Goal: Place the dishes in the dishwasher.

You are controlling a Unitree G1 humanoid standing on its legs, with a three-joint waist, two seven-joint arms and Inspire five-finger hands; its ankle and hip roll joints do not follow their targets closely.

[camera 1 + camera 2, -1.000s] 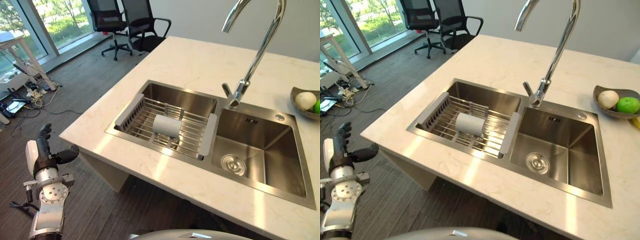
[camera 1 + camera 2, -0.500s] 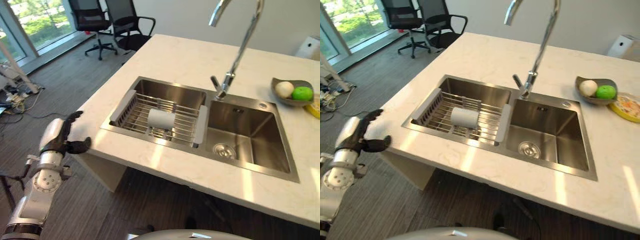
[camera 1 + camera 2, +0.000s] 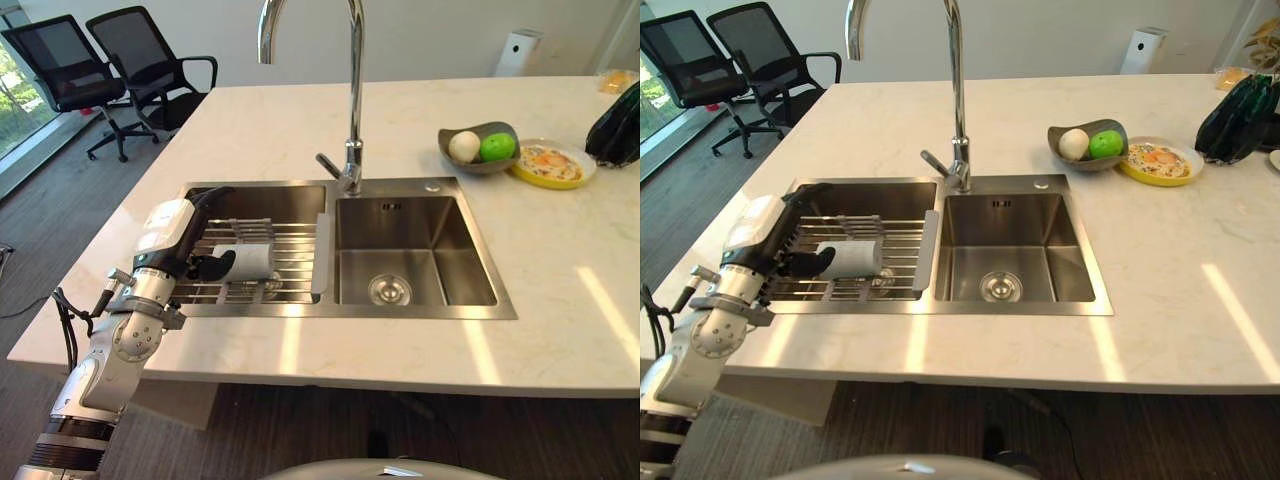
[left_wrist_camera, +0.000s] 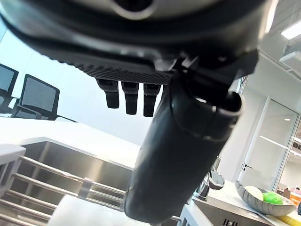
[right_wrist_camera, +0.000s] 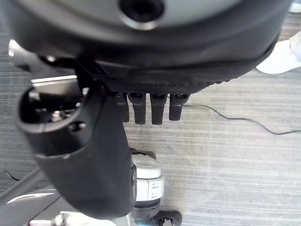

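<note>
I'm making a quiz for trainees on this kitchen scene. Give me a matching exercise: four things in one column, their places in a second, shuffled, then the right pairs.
Things:
1. white cup
2. yellow plate
3. drain
4. left hand

Places:
A. on the counter, beside the grey fruit bowl
B. lying on the wire rack in the sink's left basin
C. over the rack's left end, next to the cup
D. in the floor of the right basin

Pairs: 1-B, 2-A, 3-D, 4-C

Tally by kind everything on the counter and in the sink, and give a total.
Cups: 1, white, lying in the rack
Racks: 1, over the left basin
Bowls: 1, grey
Fruit: 2, one pale, one green
Plates: 1, yellow
Dark bags: 1
Packets: 1, orange-yellow
Total: at least 8
</note>
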